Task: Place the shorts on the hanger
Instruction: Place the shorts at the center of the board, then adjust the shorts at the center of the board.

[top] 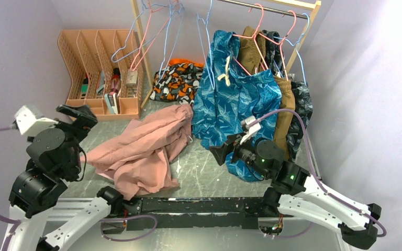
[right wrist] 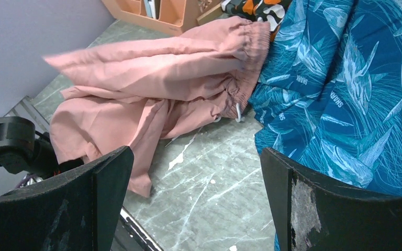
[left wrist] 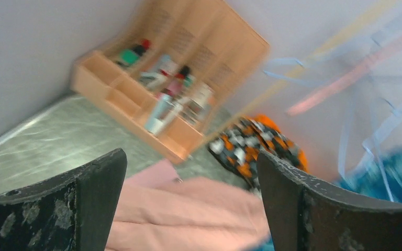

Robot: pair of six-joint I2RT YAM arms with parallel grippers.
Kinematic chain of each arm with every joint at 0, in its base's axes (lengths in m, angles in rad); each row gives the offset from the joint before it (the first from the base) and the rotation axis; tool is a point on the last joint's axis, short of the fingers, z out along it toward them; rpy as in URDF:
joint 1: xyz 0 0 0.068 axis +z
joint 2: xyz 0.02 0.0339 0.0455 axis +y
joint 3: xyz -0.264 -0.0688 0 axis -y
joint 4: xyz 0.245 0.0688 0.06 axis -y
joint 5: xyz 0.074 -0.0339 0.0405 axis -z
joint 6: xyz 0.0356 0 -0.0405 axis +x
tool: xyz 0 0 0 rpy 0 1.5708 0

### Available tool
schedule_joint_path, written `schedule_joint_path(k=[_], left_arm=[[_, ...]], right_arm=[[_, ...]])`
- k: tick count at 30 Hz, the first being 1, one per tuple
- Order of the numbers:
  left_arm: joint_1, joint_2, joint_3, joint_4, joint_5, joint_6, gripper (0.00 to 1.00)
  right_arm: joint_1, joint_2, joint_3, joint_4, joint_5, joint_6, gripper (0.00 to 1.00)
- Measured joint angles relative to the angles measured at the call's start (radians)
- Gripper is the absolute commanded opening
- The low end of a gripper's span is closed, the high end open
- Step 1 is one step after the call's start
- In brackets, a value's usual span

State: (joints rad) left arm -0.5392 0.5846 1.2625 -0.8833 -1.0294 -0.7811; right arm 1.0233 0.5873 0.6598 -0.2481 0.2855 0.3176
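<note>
Surface: grey marbled table (top: 209,172) in a lilac-walled corner, with a clothes rail (top: 272,5) across the back
Shorts: pink shorts (top: 141,149) lie crumpled on the table, the gathered waistband turned toward the blue shark-print garment (top: 235,99); no jaws hold them
Left gripper: the left gripper (left wrist: 191,172) has its jaws spread wide with nothing between them; the shorts lie below and just ahead of the tips, and a peach file rack (left wrist: 172,99) stands farther ahead; this view is blurred
Right gripper: the right gripper (right wrist: 196,167) has its jaws released and empty over bare table; the shorts are ahead, toward the jaw on the view's left, and the shark-print garment is ahead of the other jaw, touching the waistband
Hanger: a light-blue wire hanger (top: 204,47) hangs on the clothes rail, well beyond both pairs of jaws and apart from the shorts
</note>
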Motion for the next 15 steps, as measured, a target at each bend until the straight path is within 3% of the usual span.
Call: schedule_joint_path(k=[4, 9, 15], left_arm=[[0.0, 0.019, -0.015, 0.143, 0.336, 0.195, 1.0], [0.0, 0.251, -0.045, 0.248, 0.721, 0.354, 1.0], [0.0, 0.468, -0.248, 0.37, 0.923, 0.46, 0.98]], right_arm=[[0.0, 0.013, 0.0, 0.005, 0.002, 0.0, 0.97], [0.0, 0.038, 0.0, 0.011, 0.003, 0.0, 0.97], [0.0, 0.055, -0.015, 0.018, 0.022, 0.003, 0.97]])
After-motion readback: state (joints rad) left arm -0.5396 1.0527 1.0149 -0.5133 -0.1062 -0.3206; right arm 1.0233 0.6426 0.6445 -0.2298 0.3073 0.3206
